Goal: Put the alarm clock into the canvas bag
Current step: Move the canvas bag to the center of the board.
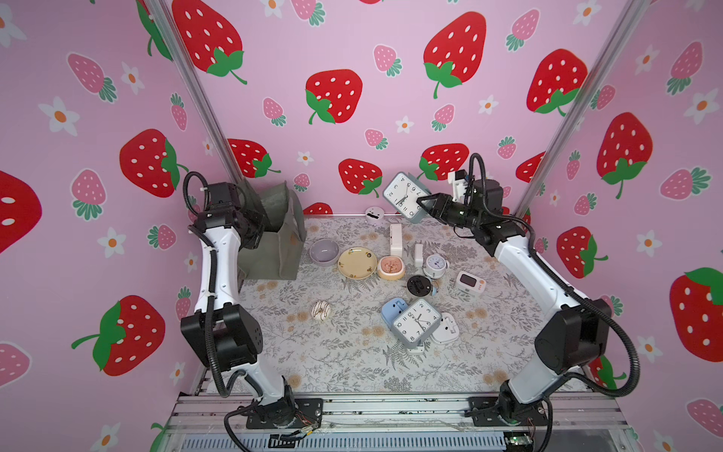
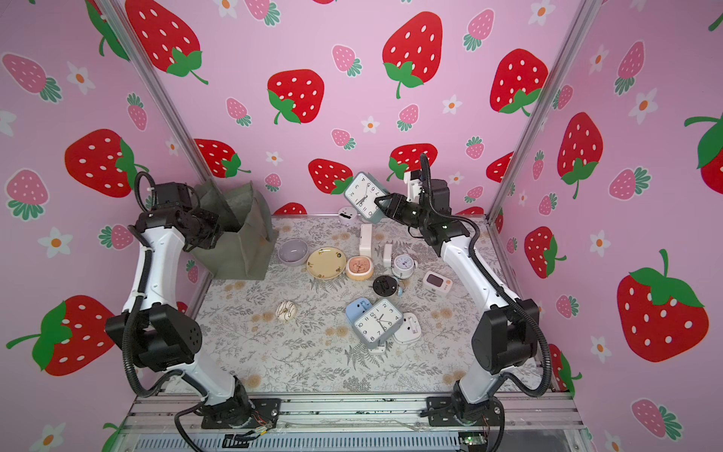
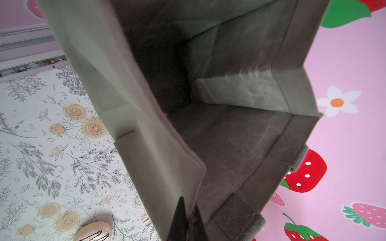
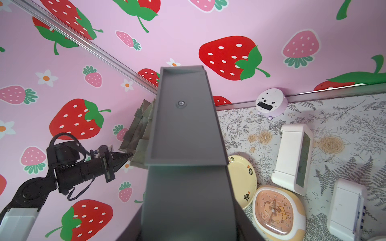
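Observation:
The canvas bag [image 1: 274, 254] stands open at the back left of the table, olive-grey, its empty inside [image 3: 229, 135] facing the left wrist camera. My left gripper [image 3: 189, 205] is shut on the bag's near rim beside a handle; the right wrist view shows it [image 4: 127, 155] pinching that edge. My right gripper [image 1: 424, 203] is shut on a grey square alarm clock [image 1: 405, 193] with a white face, held tilted in the air above the back of the table, right of the bag. Both top views show this clock [image 2: 364, 193]. Its grey back [image 4: 183, 125] fills the middle of the right wrist view.
On the floral table lie a purple bowl [image 1: 324, 252], yellow plate [image 1: 357, 263], peach clock [image 1: 390, 267], white digital clock [image 1: 396, 239], round white clock [image 1: 435, 265], timer [image 1: 469, 281], a second grey square clock [image 1: 416, 323], a blue clock [image 1: 393, 309] and a donut [image 1: 321, 310].

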Robot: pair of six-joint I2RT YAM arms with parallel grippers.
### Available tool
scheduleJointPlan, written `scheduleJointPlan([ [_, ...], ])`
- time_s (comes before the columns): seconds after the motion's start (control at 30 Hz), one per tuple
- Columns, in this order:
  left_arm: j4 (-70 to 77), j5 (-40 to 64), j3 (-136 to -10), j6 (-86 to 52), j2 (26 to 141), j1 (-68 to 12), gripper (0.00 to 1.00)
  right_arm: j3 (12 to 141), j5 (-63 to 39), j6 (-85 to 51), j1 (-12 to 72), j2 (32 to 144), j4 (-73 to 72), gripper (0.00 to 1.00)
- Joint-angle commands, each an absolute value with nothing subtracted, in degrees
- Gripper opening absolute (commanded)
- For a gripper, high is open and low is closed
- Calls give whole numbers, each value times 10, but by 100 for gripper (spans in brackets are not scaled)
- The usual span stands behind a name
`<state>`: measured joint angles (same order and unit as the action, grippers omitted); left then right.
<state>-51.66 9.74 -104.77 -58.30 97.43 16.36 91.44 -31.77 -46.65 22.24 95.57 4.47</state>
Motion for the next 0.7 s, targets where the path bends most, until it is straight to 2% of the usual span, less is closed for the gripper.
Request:
scheduleJointPlan([
  [0.0,-539,117,-1029,-581,929,162,0,963,-330,-450,223,961,15,18],
  [0.13,-560,130,-1001,-567,889,156,0,997,-346,-428,240,974,8,17],
  [0.3,-589,137,-954,-547,840,148,0,1008,-355,-382,302,982,-35,17],
  [0.67,-632,152,-858,-536,733,139,0,1155,-278,-321,457,1079,-11,16],
])
